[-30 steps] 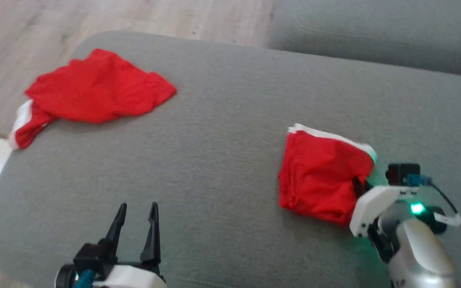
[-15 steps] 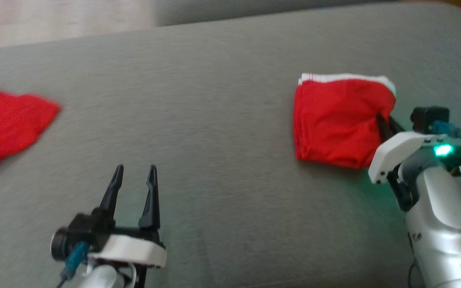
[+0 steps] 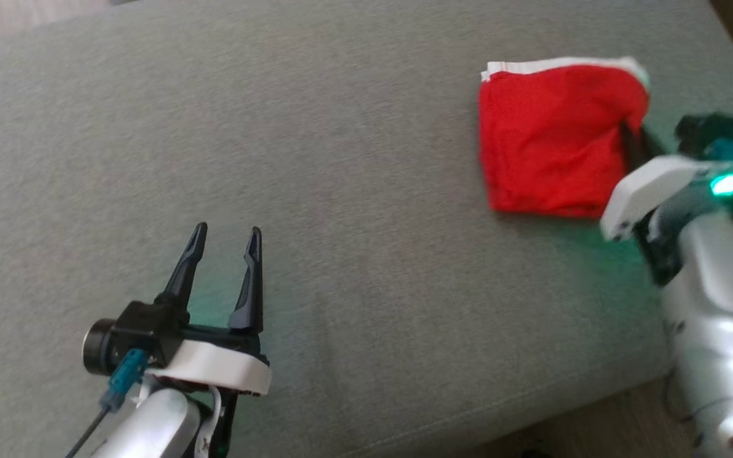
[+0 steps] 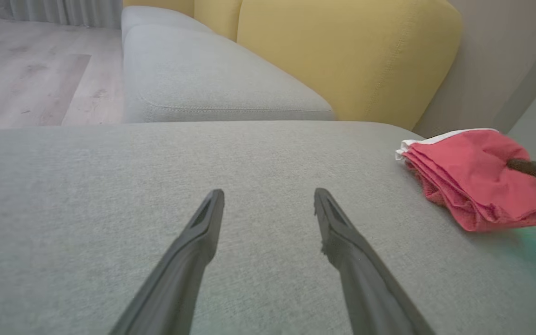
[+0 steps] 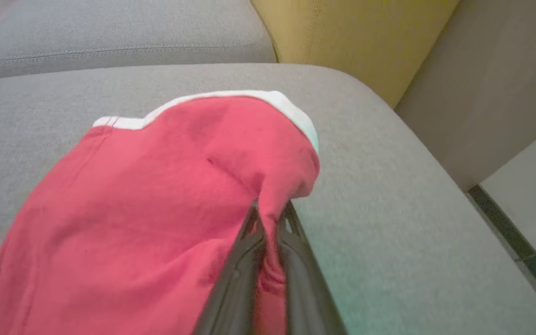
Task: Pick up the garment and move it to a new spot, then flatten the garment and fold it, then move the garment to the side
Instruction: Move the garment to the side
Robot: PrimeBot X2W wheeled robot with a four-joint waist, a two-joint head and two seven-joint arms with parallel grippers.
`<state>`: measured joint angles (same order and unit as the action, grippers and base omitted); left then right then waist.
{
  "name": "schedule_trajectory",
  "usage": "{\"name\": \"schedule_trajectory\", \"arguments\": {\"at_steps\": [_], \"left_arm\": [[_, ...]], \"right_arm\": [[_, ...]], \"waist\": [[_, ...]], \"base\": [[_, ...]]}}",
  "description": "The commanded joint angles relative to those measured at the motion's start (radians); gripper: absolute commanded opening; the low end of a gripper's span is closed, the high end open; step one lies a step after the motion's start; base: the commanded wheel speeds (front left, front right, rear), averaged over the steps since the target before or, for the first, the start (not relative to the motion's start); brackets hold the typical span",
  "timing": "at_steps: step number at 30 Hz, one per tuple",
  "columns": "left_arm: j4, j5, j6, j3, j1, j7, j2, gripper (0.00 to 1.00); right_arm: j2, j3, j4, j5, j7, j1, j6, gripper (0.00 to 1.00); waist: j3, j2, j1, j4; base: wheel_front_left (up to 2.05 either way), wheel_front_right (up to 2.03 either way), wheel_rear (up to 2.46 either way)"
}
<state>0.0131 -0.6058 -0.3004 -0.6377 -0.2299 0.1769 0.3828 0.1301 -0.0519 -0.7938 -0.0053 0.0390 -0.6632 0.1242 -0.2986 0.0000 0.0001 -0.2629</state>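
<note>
Open grey cushion [image 3: 341,159] at centre, folded garment [image 3: 551,140] at right — yellow backrest [image 4: 342,56] beyond

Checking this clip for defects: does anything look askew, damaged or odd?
Nothing damaged or spilled. The folded red garment lies near the far right corner of the cushion, its edge puckered where the right gripper pinches it. The left gripper is open, holding nothing.
</note>
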Motion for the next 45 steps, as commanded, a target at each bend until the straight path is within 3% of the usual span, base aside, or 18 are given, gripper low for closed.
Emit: {"name": "schedule_trajectory", "arguments": {"at_steps": [1,13,20,21,22,32,45], "left_arm": [[-0.038,0.014,-0.008,0.038,-0.039,-0.002,0.027,1.00],[-0.090,0.015,-0.037,0.057,-0.025,-0.004,0.053,1.00],[-0.099,0.016,-0.040,0.055,-0.022,-0.002,0.057,1.00],[-0.099,0.016,-0.040,0.054,-0.021,-0.001,0.057,1.00],[-0.099,0.015,-0.040,0.053,-0.020,-0.001,0.057,1.00],[-0.083,0.003,-0.040,0.041,0.002,-0.004,0.054,1.00],[0.018,-0.056,-0.021,0.055,0.077,0.040,0.025,1.00]], "right_arm": [[0.029,0.007,0.023,-0.015,-0.007,-0.057,0.007,0.00],[0.290,-0.081,-0.119,-0.153,0.015,-0.223,0.007,0.00],[0.356,-0.132,-0.175,-0.223,0.009,-0.250,0.007,0.00],[0.358,-0.146,-0.177,-0.236,0.000,-0.252,0.007,0.42],[0.357,-0.163,-0.176,-0.248,-0.011,-0.252,0.007,1.00],[0.248,-0.237,-0.171,-0.342,-0.064,-0.233,0.007,1.00],[0.069,-0.118,-0.149,-0.267,-0.178,-0.104,0.007,1.00]], "waist": [[-0.008,0.0000,-0.0001,0.038],[-0.069,0.0000,-0.0001,0.215],[-0.078,0.0000,-0.0001,0.240],[-0.077,0.0000,-0.0001,0.242],[-0.075,0.0000,-0.0001,0.243],[0.001,0.0000,-0.0001,0.226],[0.290,0.0000,-0.0001,0.241]], "base": [[0.00,0.00,0.00],[0.00,0.00,0.00],[0.00,0.00,0.00],[0.00,0.00,0.00],[0.00,0.00,0.00],[0.00,0.00,0.00],[0.00,0.00,0.00]]}}
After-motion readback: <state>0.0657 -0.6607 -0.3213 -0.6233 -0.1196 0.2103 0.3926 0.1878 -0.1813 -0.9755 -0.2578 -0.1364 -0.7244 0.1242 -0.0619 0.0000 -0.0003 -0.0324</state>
